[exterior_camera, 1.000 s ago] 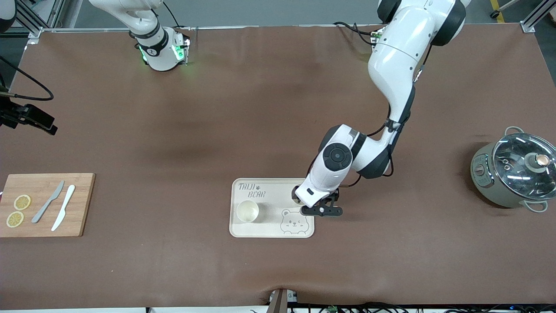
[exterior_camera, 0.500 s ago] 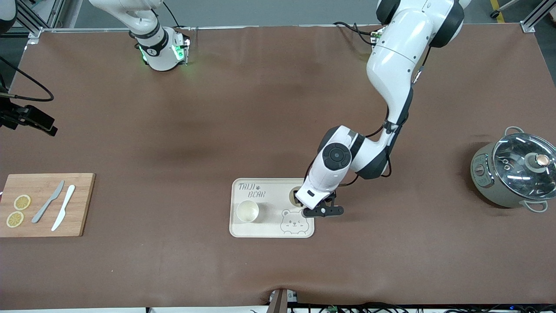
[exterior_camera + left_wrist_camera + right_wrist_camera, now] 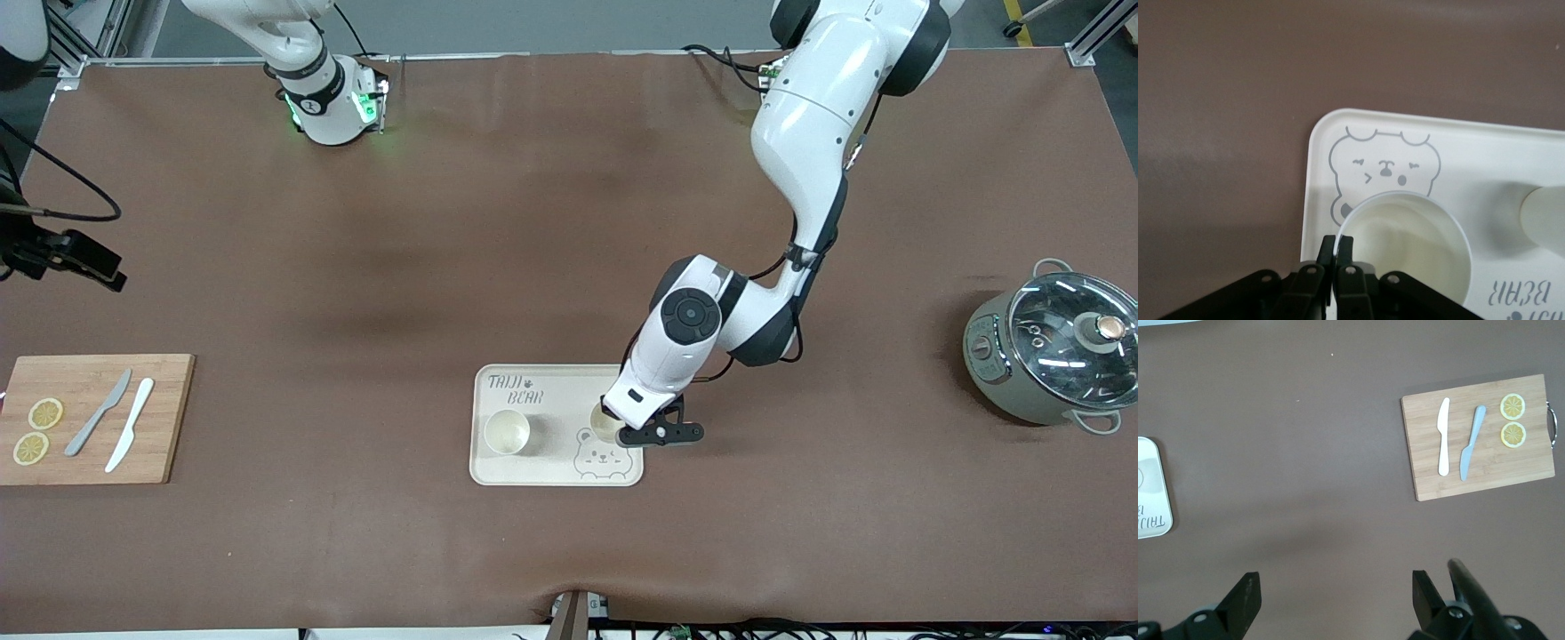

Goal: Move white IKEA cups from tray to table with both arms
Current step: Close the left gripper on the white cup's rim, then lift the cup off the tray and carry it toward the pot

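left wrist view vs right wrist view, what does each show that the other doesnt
Only the left wrist view: the left claw shut on the rim of a white cup, the tray's bear face, and the edge of the second cup.
Only the right wrist view: the right claw open above the mat, and the bamboo cutting board carrying two knives and two lemon slices.
Both: the brown table and part of the tray.

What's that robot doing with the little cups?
The left arm's tool has pinched the rim of one white cup, which sits over the tray by the bear face drawing. The other cup rests on the tray, untouched, toward the right arm's end. The right arm is moving, its tool open above the table, away from the tray.
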You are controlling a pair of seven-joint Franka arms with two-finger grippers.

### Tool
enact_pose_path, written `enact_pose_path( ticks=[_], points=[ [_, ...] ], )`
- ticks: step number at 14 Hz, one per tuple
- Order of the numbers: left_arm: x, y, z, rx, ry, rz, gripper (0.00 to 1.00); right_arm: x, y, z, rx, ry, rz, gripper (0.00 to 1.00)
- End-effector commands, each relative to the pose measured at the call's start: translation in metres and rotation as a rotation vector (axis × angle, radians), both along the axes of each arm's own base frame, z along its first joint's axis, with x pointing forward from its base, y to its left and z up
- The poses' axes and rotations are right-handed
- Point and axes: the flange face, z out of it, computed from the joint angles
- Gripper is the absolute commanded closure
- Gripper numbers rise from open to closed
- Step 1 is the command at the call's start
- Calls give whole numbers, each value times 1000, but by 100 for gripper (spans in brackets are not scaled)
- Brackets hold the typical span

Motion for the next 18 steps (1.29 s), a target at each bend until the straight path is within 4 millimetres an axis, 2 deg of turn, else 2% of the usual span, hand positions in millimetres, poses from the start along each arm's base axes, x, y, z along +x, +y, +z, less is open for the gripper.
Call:
enact_pose_path(
  ticks=[1,2,3,4,7,8,10,12,14,16,17,18],
  points=[
    [1,12,44,21,-3,28,100,4,7,1,6,1,15,0],
    [2,20,63,33,7,33,100,4,10,3,-4,-5,23,0],
    [6,35,82,40,14,51,100,8,12,-4,-17,-1,25,0],
    [5,43,103,46,14,42,100,12,5,-14,-6,28,13,0],
    [-5,101,139,87,27,-26,100,-8,2,-1,-15,116,3,0],
    [-11,124,143,103,32,-68,100,-10,-5,9,-15,99,-8,0],
    [-25,164,149,122,29,-124,100,-16,-47,14,4,104,13,0],
    [-45,198,140,133,-1,-177,100,-21,-87,19,15,102,191,0],
    [-67,226,114,133,-69,-215,100,-28,-120,15,30,118,424,0],
    [-84,249,77,136,-136,-255,100,-27,-123,15,27,111,404,0],
    [-88,259,60,138,-167,-272,100,-21,-118,15,16,81,306,0],
    [-88,270,44,141,-190,-277,100,-10,-103,20,-1,10,223,0]
  ],
)
